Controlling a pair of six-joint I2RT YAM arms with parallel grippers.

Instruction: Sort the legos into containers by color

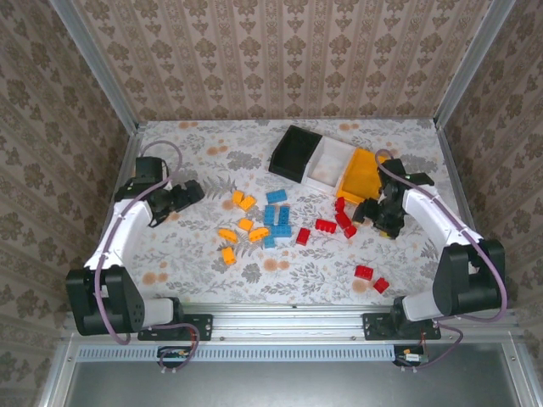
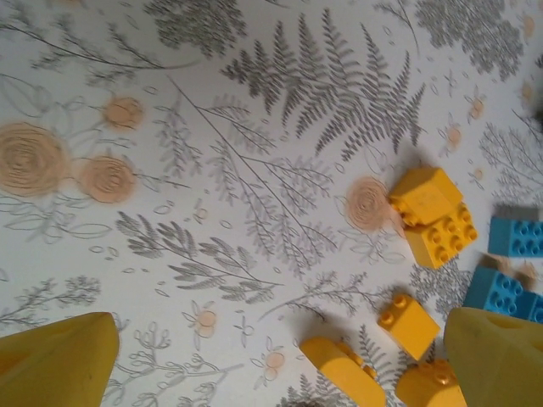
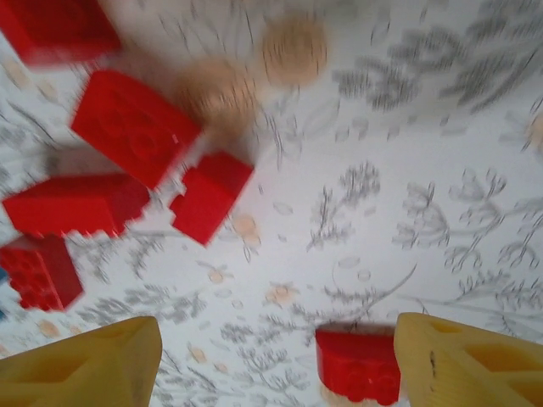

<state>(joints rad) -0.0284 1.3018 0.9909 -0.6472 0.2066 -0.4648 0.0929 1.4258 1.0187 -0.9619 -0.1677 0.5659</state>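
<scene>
Beside the white bin (image 1: 328, 164), the black bin (image 1: 295, 153) touches its left side and the orange-yellow bin (image 1: 361, 175) its right, all close to the table's (image 1: 170, 254) far edge. Nearer the arms than the white bin lie the legos: orange-yellow (image 1: 242, 225), blue (image 1: 277, 222) and red (image 1: 339, 222). Well left of it is bare cloth, where the left gripper (image 1: 188, 193) hangs, jaws wide. The right gripper (image 1: 366, 212) is near its right front. From the right wrist, blurred, the jaws stand partly apart, with a red brick (image 3: 356, 365) just beside one finger (image 3: 458, 365) and clear of the other. From the left wrist, studs show on the orange-yellow bricks (image 2: 433, 216).
</scene>
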